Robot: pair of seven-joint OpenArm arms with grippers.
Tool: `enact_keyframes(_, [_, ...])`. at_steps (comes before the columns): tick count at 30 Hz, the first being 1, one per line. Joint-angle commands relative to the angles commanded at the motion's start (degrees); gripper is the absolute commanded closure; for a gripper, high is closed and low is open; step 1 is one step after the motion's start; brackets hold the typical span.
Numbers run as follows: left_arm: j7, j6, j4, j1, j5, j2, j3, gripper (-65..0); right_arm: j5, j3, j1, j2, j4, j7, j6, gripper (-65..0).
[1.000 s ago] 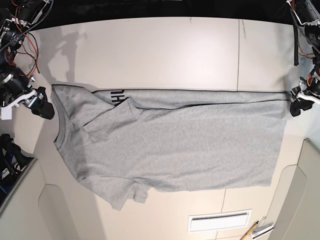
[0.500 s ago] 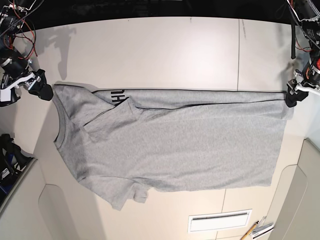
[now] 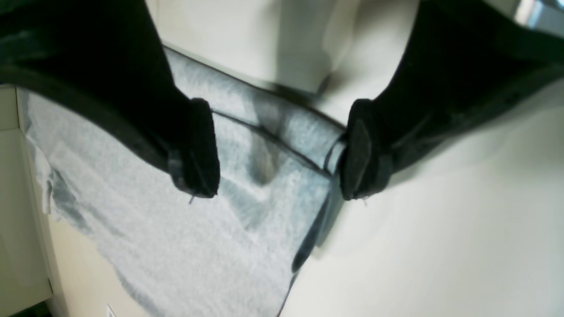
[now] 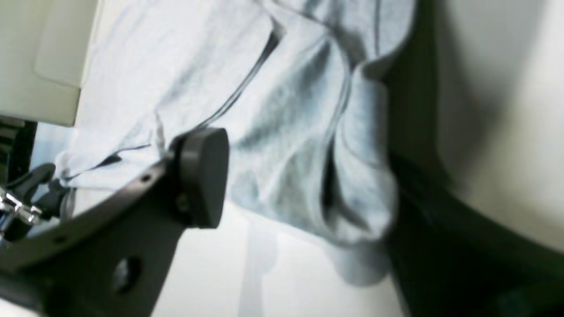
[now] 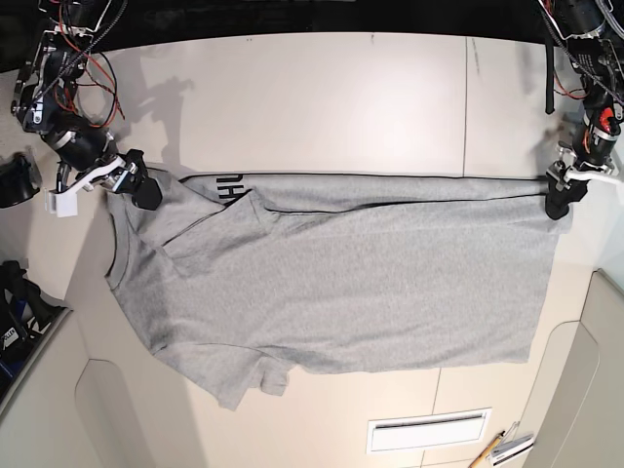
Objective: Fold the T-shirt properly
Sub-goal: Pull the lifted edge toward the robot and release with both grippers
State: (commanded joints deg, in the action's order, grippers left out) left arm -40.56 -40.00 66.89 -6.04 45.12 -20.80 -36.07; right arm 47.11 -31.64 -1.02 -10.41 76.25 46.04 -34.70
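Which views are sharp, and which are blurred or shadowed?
Base view: sharp and evenly lit; arm shadows fall on the table above the T-shirt. Left wrist view: soft, the left end effector dark and blurred. Right wrist view: blurred, with deep shadow on its right.

You're looking at a robotics lab bench: a pale panelled table (image 5: 322,97) with seams between its boards. At its far corners, bare red and black wiring (image 5: 73,58) hangs off the arm mounts.

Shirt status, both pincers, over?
Left pincer open over hem corner. Right pincer open at shoulder corner. Shirt flat, top edge folded. Nothing in the way.
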Motion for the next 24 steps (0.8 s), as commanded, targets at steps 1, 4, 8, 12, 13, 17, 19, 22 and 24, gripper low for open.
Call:
enact_keyframes(1, [0.0,0.0,0.0,0.0,-0.2,0.0,0.5,-47.0,0.0,0.4,0.3,0.0,0.0,0.0,-0.02,-40.3])
enact_keyframes(4, [0.1,0.0,0.0,0.2,-0.4,0.0,2.7,-46.8,-0.1,1.6,0.8,0.0,0.0,-0.5,0.02,-40.1])
enact_keyframes(8, [0.1,0.0,0.0,0.3,-0.4,0.0,5.5,-27.3,-0.7,2.1,0.8,0.0,0.0,-1.3,0.02,-22.0])
enact_keyframes(12, [0.1,0.0,0.0,0.3,-0.4,-0.1,5.7,-0.1,-0.7,2.1,0.9,0.0,0.0,-1.7,-0.02,0.0])
enact_keyframes(13, [0.0,0.0,0.0,0.3,-0.4,-0.1,5.7,0.0,-0.6,2.1,0.8,0.0,0.0,-1.7,-0.02,0.0])
enact_keyframes(17, [-3.3,0.0,0.8,0.3,-0.4,-1.7,5.7,0.0,0.7,1.7,1.0,0.0,0.5,0.1,-0.04,0.0])
enact_keyframes(19, [-6.4,0.0,2.7,0.3,0.0,-2.9,5.6,0.0,0.7,0.8,0.9,0.0,1.5,2.7,-0.04,0.0])
enact_keyframes(22, [-9.9,0.0,5.4,0.0,2.4,-4.8,5.6,0.0,1.9,-0.5,-0.3,-0.8,2.7,3.5,-0.07,0.0])
enact_keyframes(24, [-11.4,0.0,6.4,0.0,2.7,-5.7,5.6,0.0,2.4,-0.5,-0.9,-1.9,2.8,4.6,-0.09,0.0])
